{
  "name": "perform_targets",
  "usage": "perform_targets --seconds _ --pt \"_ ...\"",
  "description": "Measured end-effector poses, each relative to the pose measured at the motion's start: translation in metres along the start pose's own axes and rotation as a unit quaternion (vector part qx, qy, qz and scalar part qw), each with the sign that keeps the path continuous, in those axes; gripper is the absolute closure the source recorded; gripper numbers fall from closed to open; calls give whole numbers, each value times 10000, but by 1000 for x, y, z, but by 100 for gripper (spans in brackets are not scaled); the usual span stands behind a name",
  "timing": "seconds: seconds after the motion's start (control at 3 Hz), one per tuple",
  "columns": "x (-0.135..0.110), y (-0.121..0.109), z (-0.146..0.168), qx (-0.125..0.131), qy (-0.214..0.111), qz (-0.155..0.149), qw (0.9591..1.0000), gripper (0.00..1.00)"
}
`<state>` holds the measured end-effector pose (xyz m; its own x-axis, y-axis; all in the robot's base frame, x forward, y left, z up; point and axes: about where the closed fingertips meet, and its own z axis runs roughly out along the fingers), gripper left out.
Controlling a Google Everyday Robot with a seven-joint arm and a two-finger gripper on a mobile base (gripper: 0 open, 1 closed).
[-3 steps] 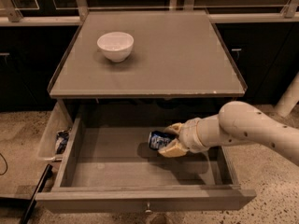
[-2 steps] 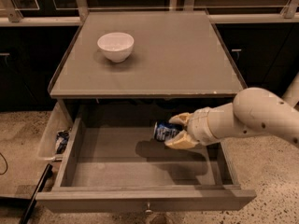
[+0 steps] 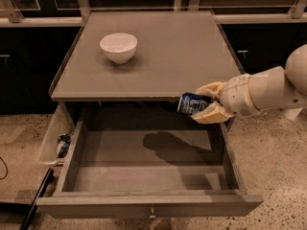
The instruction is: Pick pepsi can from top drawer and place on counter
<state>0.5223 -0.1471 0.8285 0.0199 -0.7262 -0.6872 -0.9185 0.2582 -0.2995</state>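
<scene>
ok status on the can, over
Gripper shut on the can, above the open drawer's right side. Can tilted on its side, level with the counter's front edge. Bowl sits back left on the counter, out of the way.

Tan hand (image 3: pixel 204 103) at right, rounded white arm (image 3: pixel 268 87)

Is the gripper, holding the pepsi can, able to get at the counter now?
Probably yes. The gripper holds the pepsi can beside the front edge of the counter, above the top drawer; only the white bowl stands there, far left.
</scene>
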Motion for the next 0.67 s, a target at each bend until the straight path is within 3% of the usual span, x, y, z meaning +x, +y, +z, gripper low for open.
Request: perform_targets --seconds 0.33,0.67 --pt "0 0 0 0 0 0 10000 100" --pt "-12 -22 -5 166 -68 -153 9997 100"
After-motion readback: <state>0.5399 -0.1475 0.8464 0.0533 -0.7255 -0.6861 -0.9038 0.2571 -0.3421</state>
